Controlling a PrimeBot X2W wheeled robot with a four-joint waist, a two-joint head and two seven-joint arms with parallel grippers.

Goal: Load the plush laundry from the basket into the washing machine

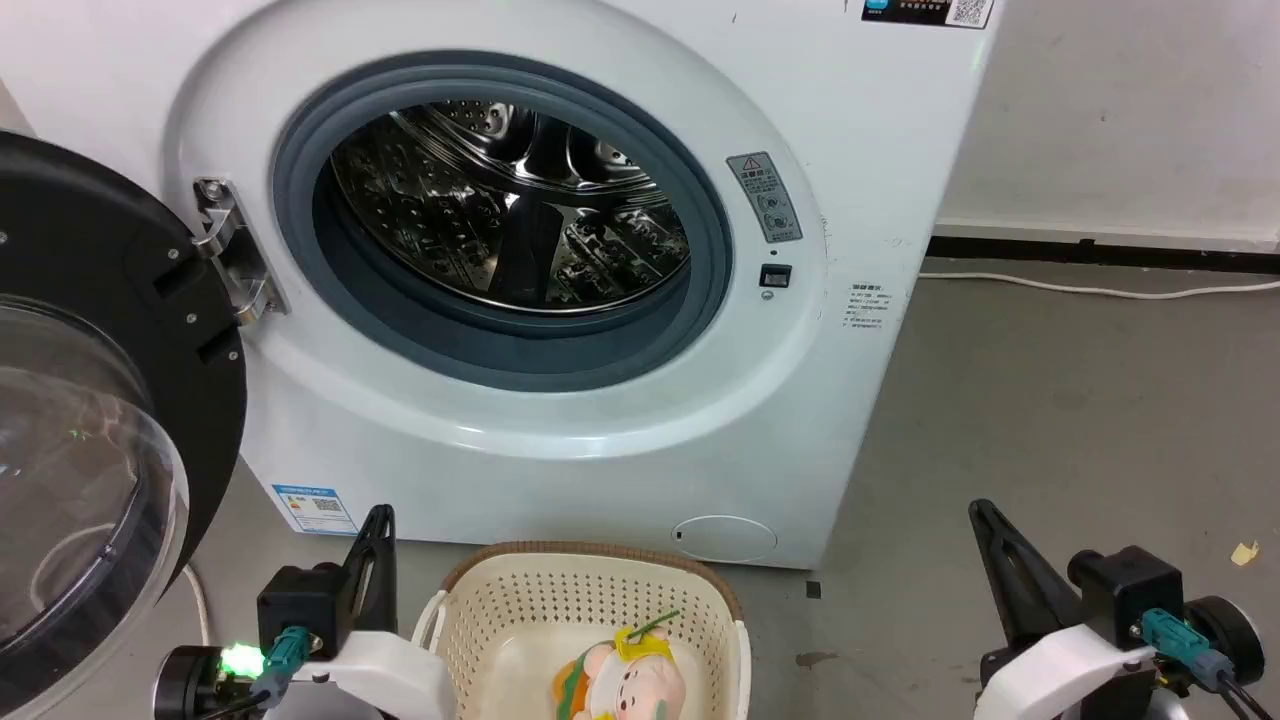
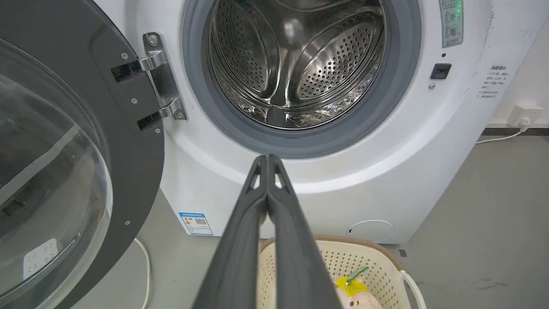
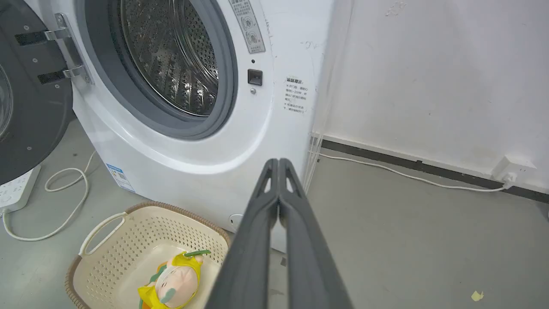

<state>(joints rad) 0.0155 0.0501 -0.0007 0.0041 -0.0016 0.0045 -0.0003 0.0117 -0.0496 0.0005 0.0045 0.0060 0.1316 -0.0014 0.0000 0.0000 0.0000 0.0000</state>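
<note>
The plush laundry [image 1: 620, 678], a small doll with a pale pink face and yellow clothing, lies on the floor of the cream basket [image 1: 500, 610], which stands on the floor right before the washing machine [image 1: 860, 180]. The washer's round door [image 1: 90, 420] is swung wide open to the left, and the steel drum [image 1: 510, 210] shows nothing inside. My left gripper [image 1: 381, 514] is shut, left of the basket. My right gripper [image 1: 978, 508] is shut, well to the basket's right. The doll [image 3: 176, 281] and the basket [image 3: 107, 257] sit lower left in the right wrist view.
A white cable [image 1: 1100, 290] runs along the grey floor by the back wall. A white power strip [image 3: 15, 189] with a looped cord [image 3: 64, 201] lies on the floor under the open door. A small yellow scrap [image 1: 1243, 552] lies at the right.
</note>
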